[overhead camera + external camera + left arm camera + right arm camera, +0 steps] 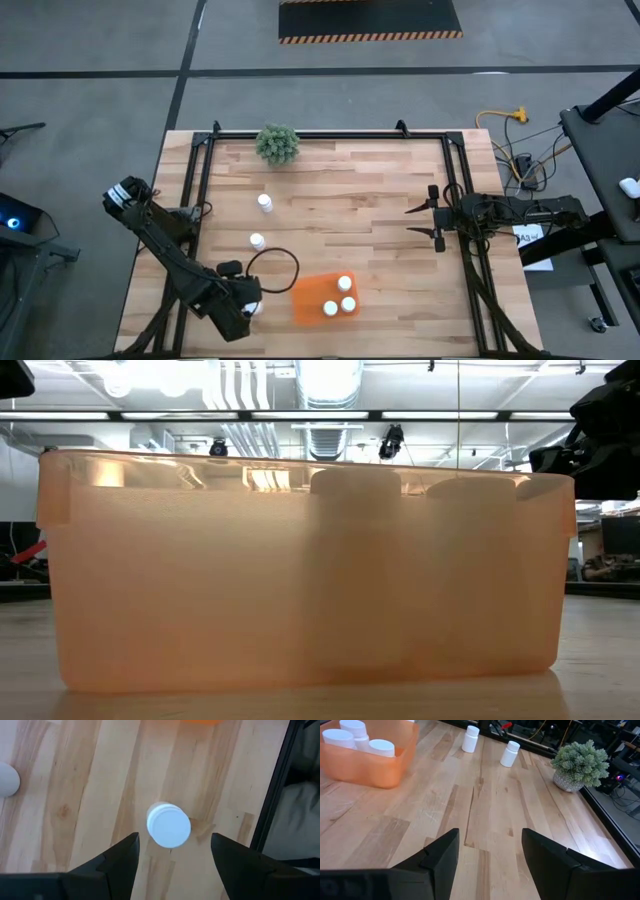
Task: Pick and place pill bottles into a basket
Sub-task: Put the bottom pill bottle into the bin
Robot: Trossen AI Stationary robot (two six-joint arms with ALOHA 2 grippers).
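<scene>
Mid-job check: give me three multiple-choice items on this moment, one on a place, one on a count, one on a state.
1. Where does the left claw hang?
A. over the plant
B. above a bottle beside the basket
C. inside the basket

2. How many bottles stand in the basket?
A. one
B. three
C. five

3. How does the left claw stand?
A. open, a finger on each side of the cap
B. shut on the cap
C. out of view

Answers:
1 B, the left wrist view looks down on a white cap between its fingers.
2 B, the high view shows three caps on the orange.
3 A, gaps show on both sides of the cap.
</scene>
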